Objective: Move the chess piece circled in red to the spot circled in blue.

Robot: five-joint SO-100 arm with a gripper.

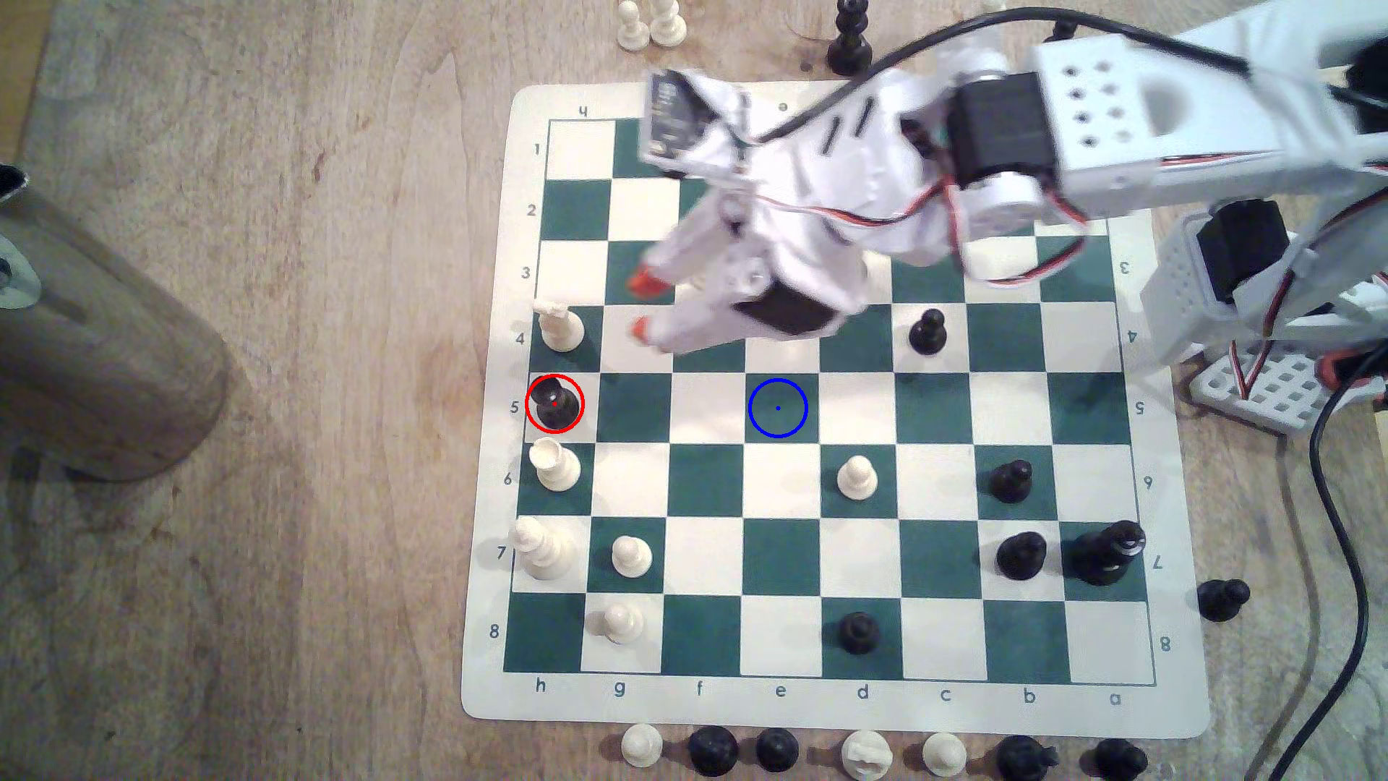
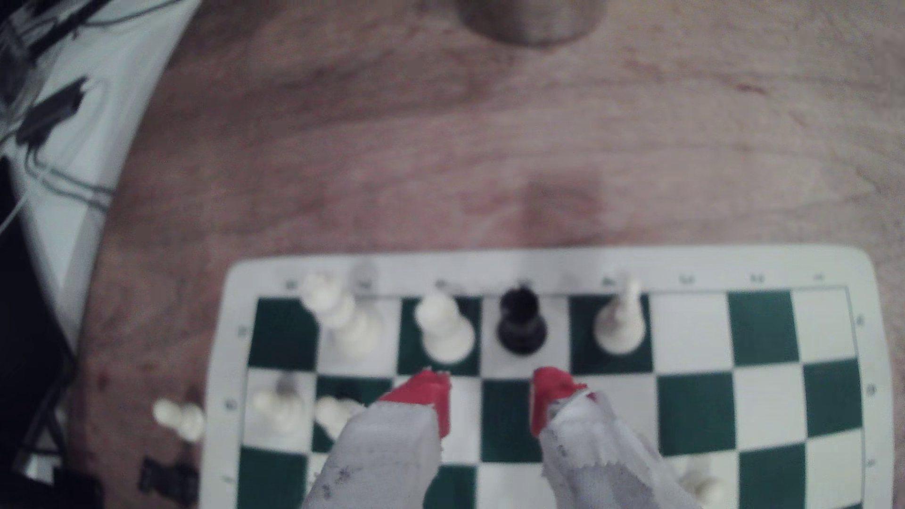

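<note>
Black chess piece (image 1: 555,405) upright, red-ringed, cream edge square, file h; blue-ringed green square (image 1: 777,408) same row, bare.

Green-and-cream chessboard (image 1: 781,706) on wooden table (image 1: 263,526), metal cylinder (image 1: 90,360) at exterior view's left

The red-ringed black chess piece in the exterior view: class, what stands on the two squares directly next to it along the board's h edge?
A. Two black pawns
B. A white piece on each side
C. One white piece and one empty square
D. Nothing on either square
B: the red-ringed black chess piece stands between the white piece on row 4 and the white piece on row 6; the wrist view shows it flanked by white pieces too.
</note>
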